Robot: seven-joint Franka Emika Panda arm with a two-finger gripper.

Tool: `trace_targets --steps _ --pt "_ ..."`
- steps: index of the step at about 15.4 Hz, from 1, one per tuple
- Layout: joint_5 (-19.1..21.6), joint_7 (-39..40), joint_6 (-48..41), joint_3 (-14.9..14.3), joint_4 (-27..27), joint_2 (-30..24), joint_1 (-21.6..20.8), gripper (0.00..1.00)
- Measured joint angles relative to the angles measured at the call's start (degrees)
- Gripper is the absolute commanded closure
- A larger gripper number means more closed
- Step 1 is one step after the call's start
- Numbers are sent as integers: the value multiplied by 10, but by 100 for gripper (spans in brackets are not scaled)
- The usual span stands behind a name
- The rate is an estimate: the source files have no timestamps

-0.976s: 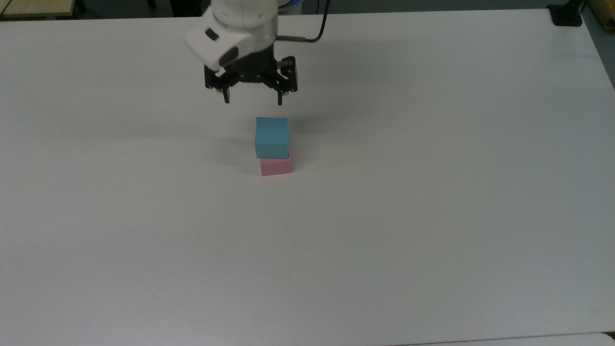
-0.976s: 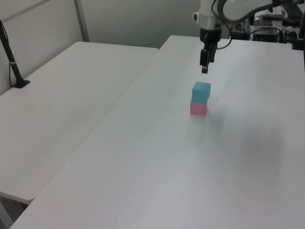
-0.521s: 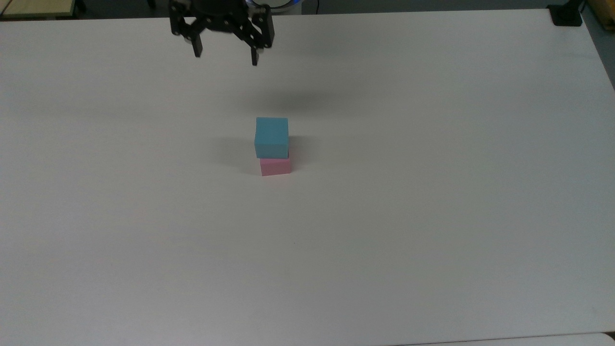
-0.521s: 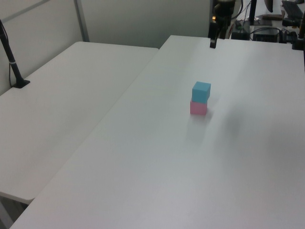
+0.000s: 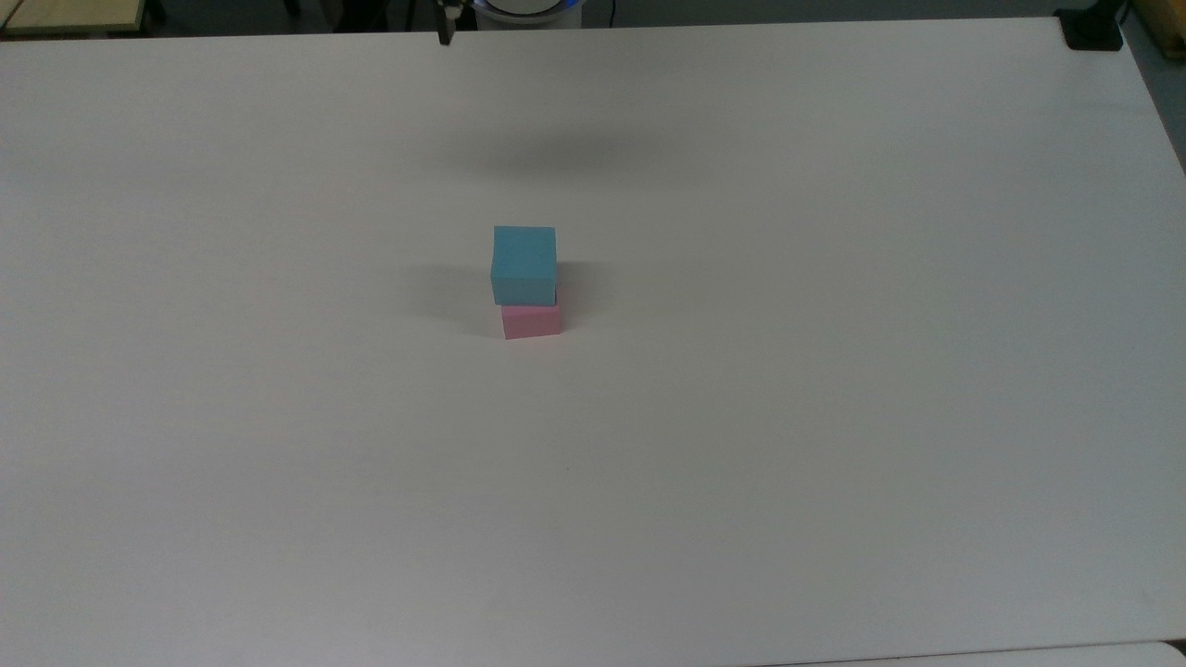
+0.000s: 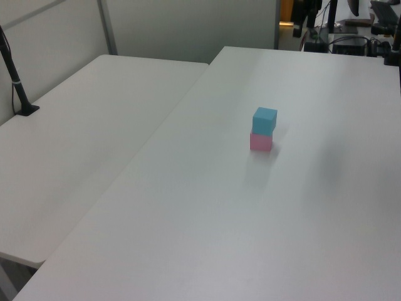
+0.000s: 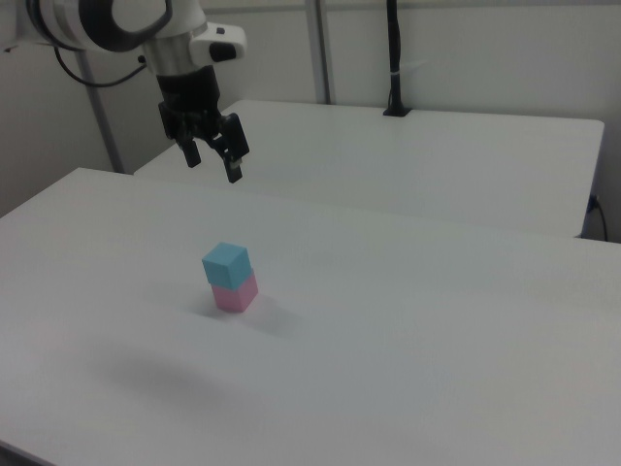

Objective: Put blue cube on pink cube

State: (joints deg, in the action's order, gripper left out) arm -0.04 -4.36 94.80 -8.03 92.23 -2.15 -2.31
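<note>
Blue cube [image 7: 226, 264] is sitting squarely atop the pink cube [image 7: 236, 293]; both are looking light, matte, graspable by opposite side faces. Pincer [image 7: 215, 158] is hanging open, high above the pink cube.

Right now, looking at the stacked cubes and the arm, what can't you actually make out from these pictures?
- The pink cube's top face: covered by the blue cube in every view.
- Most of the gripper in the top view: cut off by the upper edge, with just one fingertip left. The right view has the gripper whole, open.
- The arm's base in the right view: cut off by the right view's left edge.
</note>
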Motion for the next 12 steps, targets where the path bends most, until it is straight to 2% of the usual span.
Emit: trace_targets --steps 4,7,10,12 --pt "2 66 -1 0 0 -13 24 0" --pt "2 80 -1 7 0 -12 37 0" --pt "2 80 -1 51 0 -12 81 0" --pt "2 80 -1 69 0 -12 98 0"
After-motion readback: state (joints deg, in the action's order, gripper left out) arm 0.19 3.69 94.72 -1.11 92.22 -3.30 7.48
